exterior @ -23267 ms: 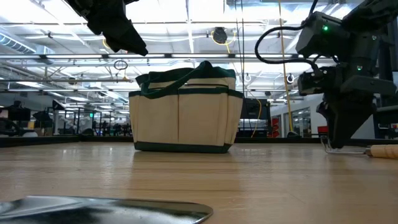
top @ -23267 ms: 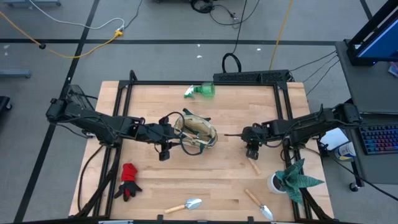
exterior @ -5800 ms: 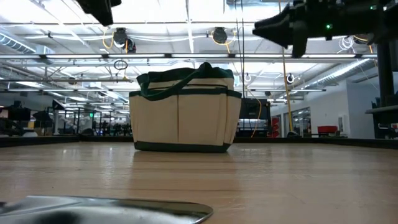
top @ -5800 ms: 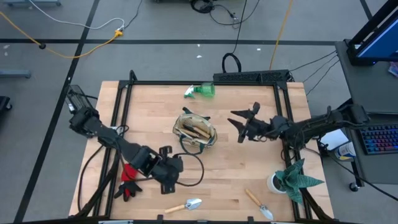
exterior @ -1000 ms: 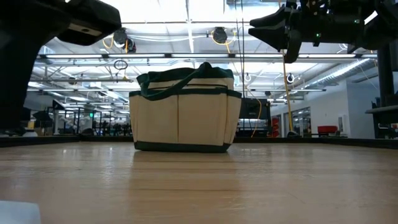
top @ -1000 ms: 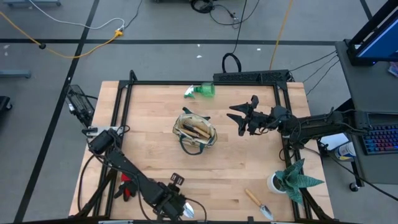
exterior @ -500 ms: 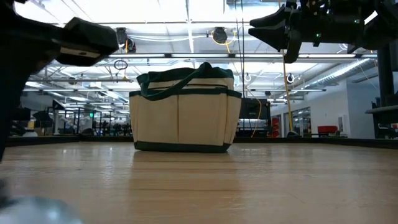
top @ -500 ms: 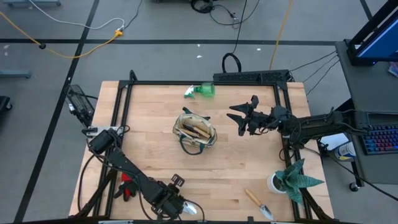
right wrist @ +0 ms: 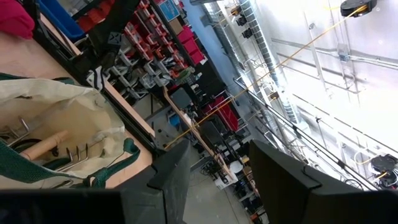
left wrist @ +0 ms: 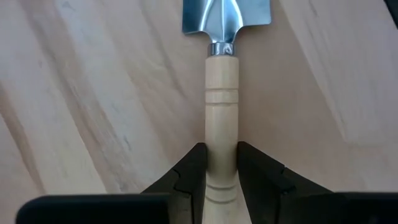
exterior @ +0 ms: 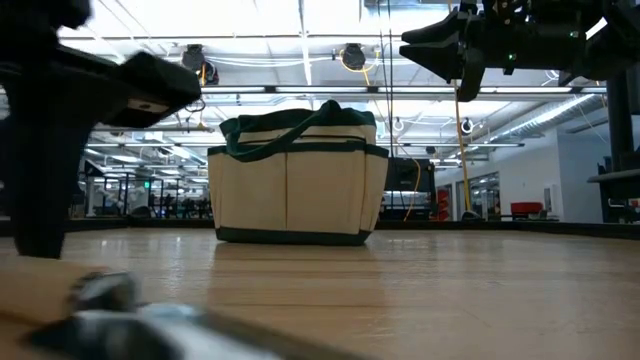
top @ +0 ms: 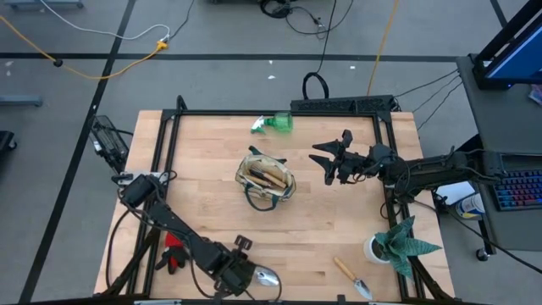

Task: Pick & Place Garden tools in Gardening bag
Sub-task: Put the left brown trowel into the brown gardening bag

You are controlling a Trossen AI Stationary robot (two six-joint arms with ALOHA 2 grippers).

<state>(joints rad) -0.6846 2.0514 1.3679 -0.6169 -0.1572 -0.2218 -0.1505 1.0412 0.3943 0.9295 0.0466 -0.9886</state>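
- The bag (top: pixel 266 179) is standing mid-table with its mouth facing up; its handles (top: pixel 257 196) are looping over the near side of the opening.
- Bare wood is lying all around the bag.
- The right gripper (top: pixel 324 162) is hovering just right of the bag.
- The plant (top: pixel 403 243) is crowding the near right corner, beside a trowel (top: pixel 351 279).
- The bottle (top: pixel 273 124) is lying at the far edge.

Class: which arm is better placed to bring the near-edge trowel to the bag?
Left: its hand already grips the trowel by its handle. The right hand hovers empty beside the bag.
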